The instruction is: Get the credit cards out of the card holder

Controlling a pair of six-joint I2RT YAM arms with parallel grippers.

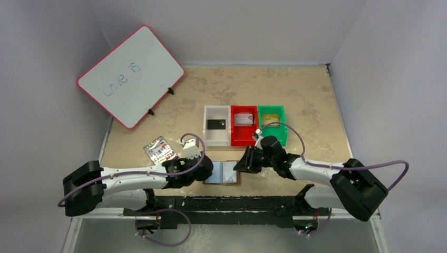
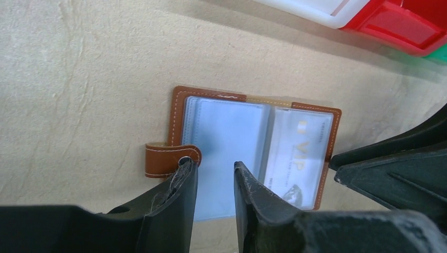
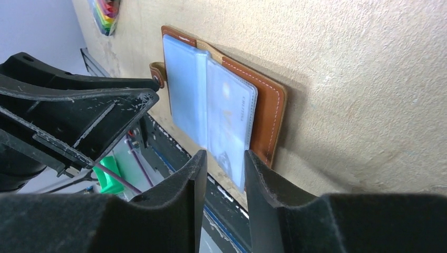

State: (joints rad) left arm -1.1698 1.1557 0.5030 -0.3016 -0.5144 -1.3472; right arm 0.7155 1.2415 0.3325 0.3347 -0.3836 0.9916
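Tan tabletop (image 1: pixel 316 95) is bearing the card holder (image 2: pixel 253 137), lying open for access just ahead of the barely parted, empty left gripper (image 2: pixel 215 166) and right gripper (image 3: pixel 225 156).

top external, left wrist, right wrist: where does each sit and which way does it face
Top external: above and behind, looking down on the table; both arms show.
Left wrist: on the left arm, looking past the left pincer at the open card holder.
Right wrist: on the right arm, looking past the right pincer.
Both wrist views share the card holder.
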